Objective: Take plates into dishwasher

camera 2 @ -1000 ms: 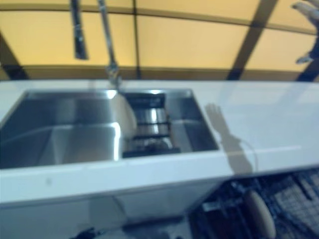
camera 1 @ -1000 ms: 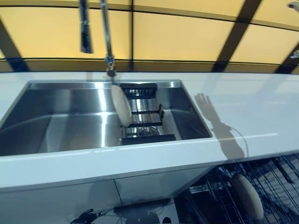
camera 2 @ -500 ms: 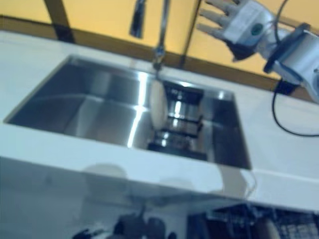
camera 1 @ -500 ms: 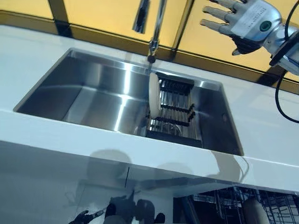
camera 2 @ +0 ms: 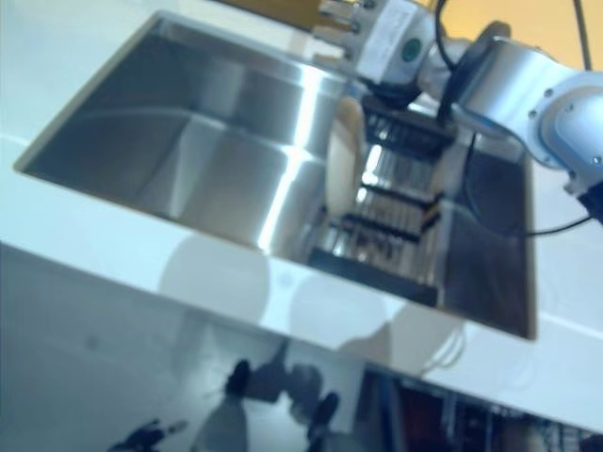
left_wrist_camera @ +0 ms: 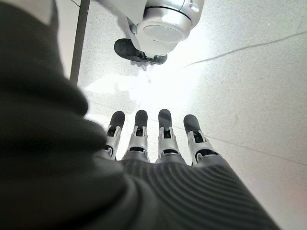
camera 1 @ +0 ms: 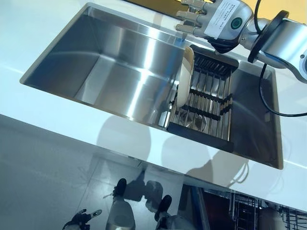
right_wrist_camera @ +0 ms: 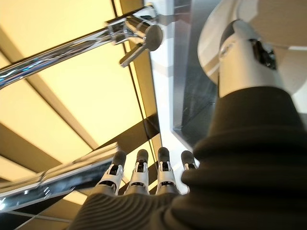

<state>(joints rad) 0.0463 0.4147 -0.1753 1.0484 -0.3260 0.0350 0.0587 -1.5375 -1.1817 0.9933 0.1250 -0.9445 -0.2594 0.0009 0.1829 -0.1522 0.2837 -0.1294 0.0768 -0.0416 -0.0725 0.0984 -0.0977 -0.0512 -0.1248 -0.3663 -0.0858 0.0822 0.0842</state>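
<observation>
A cream plate [camera 1: 183,79] stands on edge at the left side of a black dish rack [camera 1: 206,103] inside the steel sink [camera 1: 110,67]. My right hand [camera 1: 213,21] hovers just above and behind the plate's top edge, fingers straight and open, holding nothing. In the right wrist view the plate [right_wrist_camera: 213,43] shows beside the thumb, apart from the fingers [right_wrist_camera: 139,175]. My left hand [left_wrist_camera: 153,139] shows at the bottom of the eye views and in its own wrist view, open and empty, hanging over the grey floor.
The white countertop [camera 1: 57,124] runs around the sink. The chrome faucet [right_wrist_camera: 96,40] stands behind the sink near my right hand. A wire dishwasher rack [camera 1: 249,213] shows below the counter at the lower right.
The camera has tilted down and shifted. My right hand has come down from high over the counter to just above the plate's top edge. The plate has not moved in the rack.
</observation>
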